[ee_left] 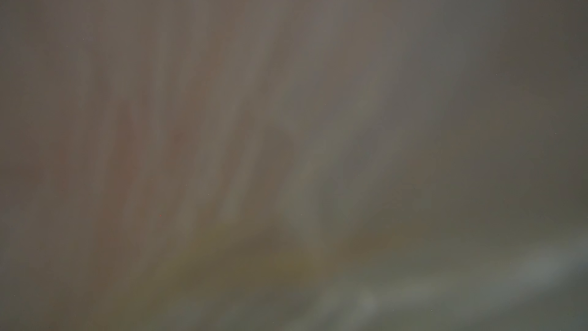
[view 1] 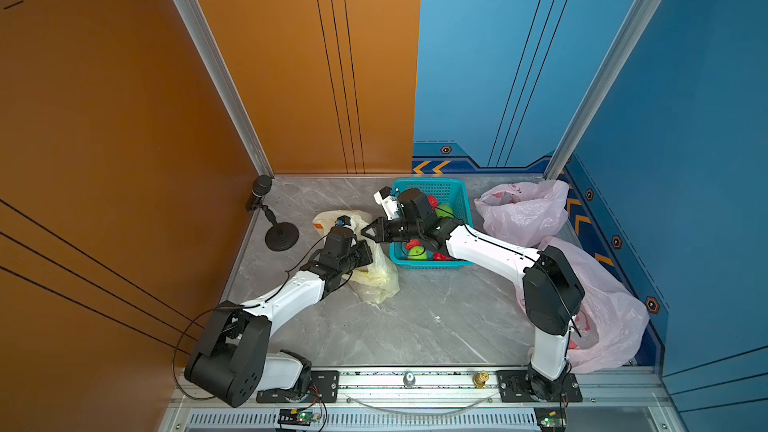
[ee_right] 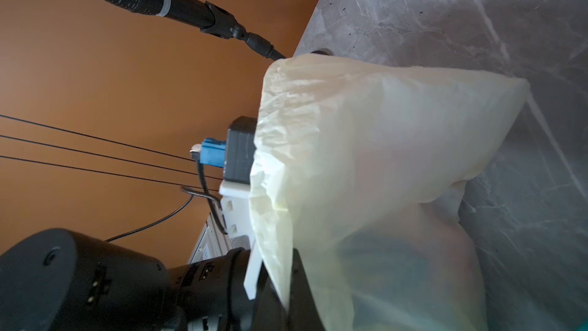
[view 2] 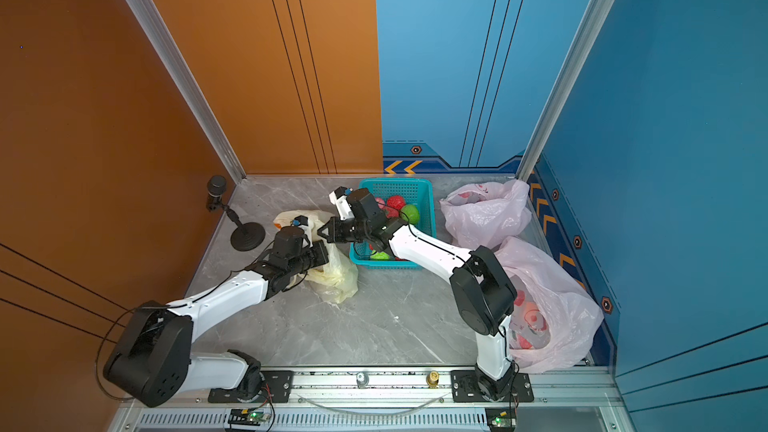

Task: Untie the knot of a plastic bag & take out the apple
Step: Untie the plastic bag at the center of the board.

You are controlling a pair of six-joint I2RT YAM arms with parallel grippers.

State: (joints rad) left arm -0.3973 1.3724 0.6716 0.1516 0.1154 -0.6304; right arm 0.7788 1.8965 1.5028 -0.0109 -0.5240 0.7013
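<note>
In both top views a yellowish bag (view 1: 376,280) (view 2: 336,280) was seen lying on the grey table (view 1: 415,317) at mid-frame, just left of the teal basket (view 1: 455,197). The right gripper (view 1: 365,232) was pressed together on a raised fold of it, and the left gripper (view 1: 365,253) was sunk into the bag, its jaws hidden. The left wrist view was filled by a blur, so that grip could not be told; in the right wrist view the bag (ee_right: 366,154) was draped across centre and right, and the apple could not be made out through it.
</note>
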